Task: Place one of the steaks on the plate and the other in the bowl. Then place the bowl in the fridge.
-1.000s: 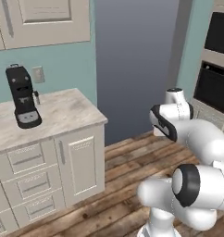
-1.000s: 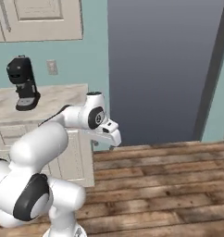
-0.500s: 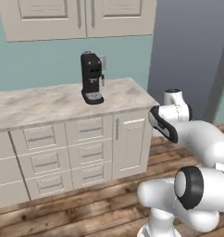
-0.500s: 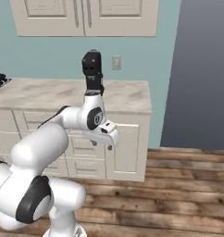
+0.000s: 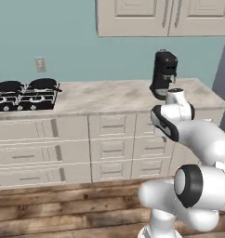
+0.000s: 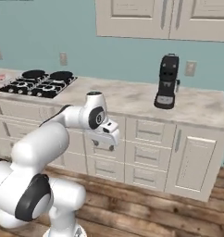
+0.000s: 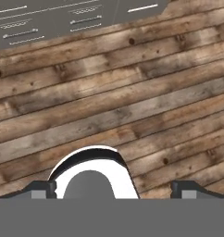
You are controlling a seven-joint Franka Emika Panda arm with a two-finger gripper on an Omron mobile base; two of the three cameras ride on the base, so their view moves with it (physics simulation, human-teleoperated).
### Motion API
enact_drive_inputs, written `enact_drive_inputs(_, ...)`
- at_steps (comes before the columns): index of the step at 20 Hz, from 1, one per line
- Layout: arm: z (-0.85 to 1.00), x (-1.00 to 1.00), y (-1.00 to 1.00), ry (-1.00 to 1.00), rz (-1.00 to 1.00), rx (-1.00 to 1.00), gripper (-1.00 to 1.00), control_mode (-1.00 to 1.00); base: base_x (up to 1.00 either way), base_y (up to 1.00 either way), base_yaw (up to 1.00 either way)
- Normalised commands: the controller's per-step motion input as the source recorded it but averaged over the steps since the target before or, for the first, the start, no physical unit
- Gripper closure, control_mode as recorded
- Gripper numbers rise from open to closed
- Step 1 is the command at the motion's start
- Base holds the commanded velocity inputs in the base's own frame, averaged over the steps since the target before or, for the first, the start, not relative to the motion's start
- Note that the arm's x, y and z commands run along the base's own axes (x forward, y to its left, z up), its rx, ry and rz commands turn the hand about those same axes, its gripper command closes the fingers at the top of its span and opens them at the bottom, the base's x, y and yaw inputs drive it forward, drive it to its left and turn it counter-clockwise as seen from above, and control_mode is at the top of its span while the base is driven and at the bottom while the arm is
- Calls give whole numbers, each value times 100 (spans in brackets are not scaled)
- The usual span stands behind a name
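A steak was just in sight, but not the bowl yet, along the long counter with its stove and coffee machine, so the search probably called for driving on, the gripper tucked low, its jaws unreadable.

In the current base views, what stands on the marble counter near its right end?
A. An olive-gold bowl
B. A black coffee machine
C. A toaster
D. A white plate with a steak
B. A black coffee machine stands upright on the counter near its right end, below the upper cabinets; the stove with black pans sits at the far left.
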Motion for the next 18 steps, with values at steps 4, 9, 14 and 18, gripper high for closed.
enact_drive_inputs(4, 0, 0, 0, 0, 0, 0, -100, 100, 13, 100, 45)
enact_drive_inputs(9, 0, 0, 0, 0, 0, 0, -100, 100, 80, 100, 18)
enact_drive_inputs(14, 0, 0, 0, 0, 0, 0, -100, 100, 82, 100, -1)
enact_drive_inputs(18, 0, 0, 0, 0, 0, 0, -100, 100, 58, 100, -9)
